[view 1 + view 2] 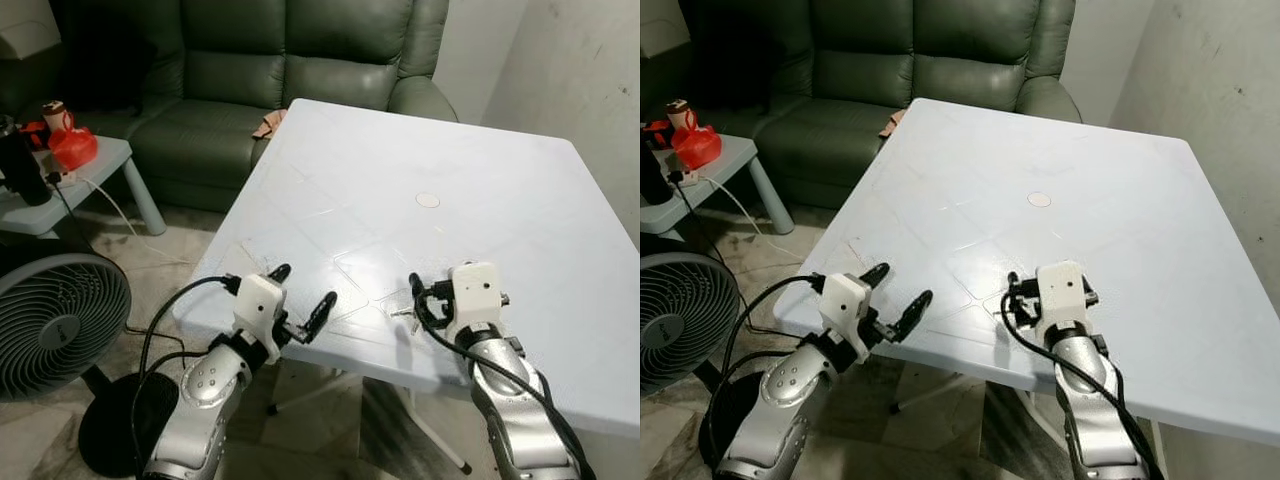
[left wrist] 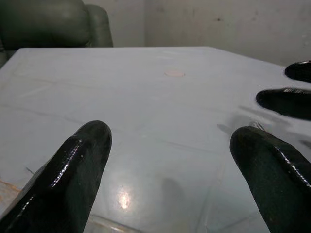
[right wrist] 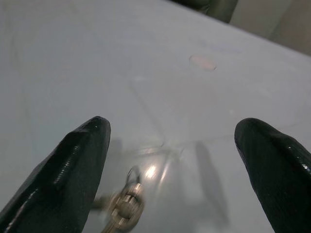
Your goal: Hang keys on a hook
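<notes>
My right gripper [image 3: 170, 160] hangs low over the desk [image 1: 480, 200], fingers spread to straddle the keys [image 3: 124, 206] at lower centre; left gripper [image 1: 303, 292] idles spread alongside.

**Glossy plastic, bright metal, soft leather**

The worktop [image 1: 480, 190] looks like smooth pale plastic, faintly scuffed, catching glare. Both tools' fingers [image 2: 73, 174] are shiny black. The keys [image 3: 124, 206], bottom centre, gleam as metal. The sofa [image 1: 290, 60], upper left, shows soft-sheened green leather. The arms [image 1: 200, 390] are brushed silver.
</notes>
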